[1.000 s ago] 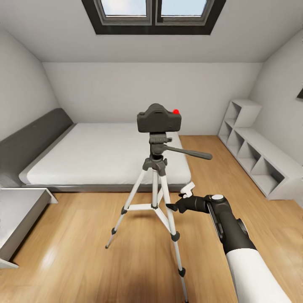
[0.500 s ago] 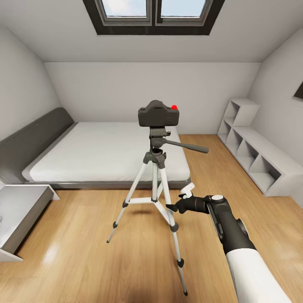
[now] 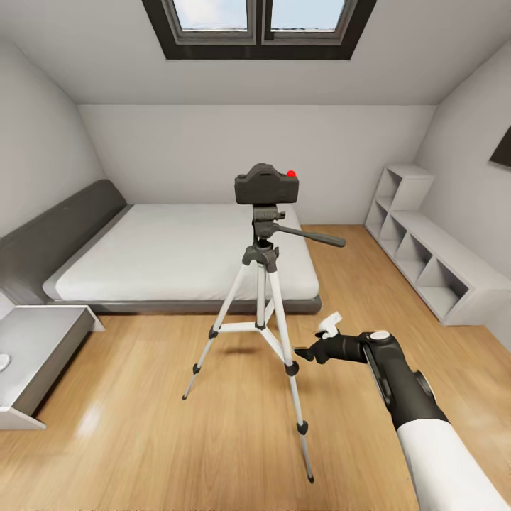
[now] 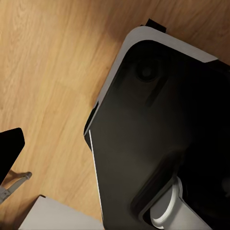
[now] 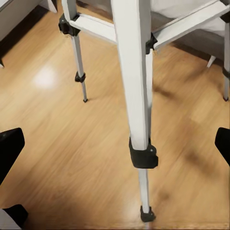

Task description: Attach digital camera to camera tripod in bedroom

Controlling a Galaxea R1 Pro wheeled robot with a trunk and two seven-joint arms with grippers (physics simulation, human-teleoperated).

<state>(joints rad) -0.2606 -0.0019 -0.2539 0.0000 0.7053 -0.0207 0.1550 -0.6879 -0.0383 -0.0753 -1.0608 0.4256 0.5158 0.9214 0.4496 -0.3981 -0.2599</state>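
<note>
Right pincer [image 3: 306, 353] hangs low beside one tripod leg, not touching it, and its two dark fingers are spread apart with nothing between them. In the right wrist view the finger tips [image 5: 9, 148] sit at the two sides, far apart. I cannot tell if the left pincer is open or closed; its wrist view shows a big dark robot part [image 4: 158, 134] over the wood floor [image 4: 48, 72].

One camera tripod [image 3: 261, 298] stands on the floor in the bedroom, in front of the bed [image 3: 177, 259]. It has three silver legs and one long handle that sticks out to the side. One digital camera [image 3: 266, 186] sits on top of the tripod, with one red button on it.

One white shelf [image 3: 426, 255] with open boxes stands by the wall. One double skylight [image 3: 259, 21] is in the ceiling.
</note>
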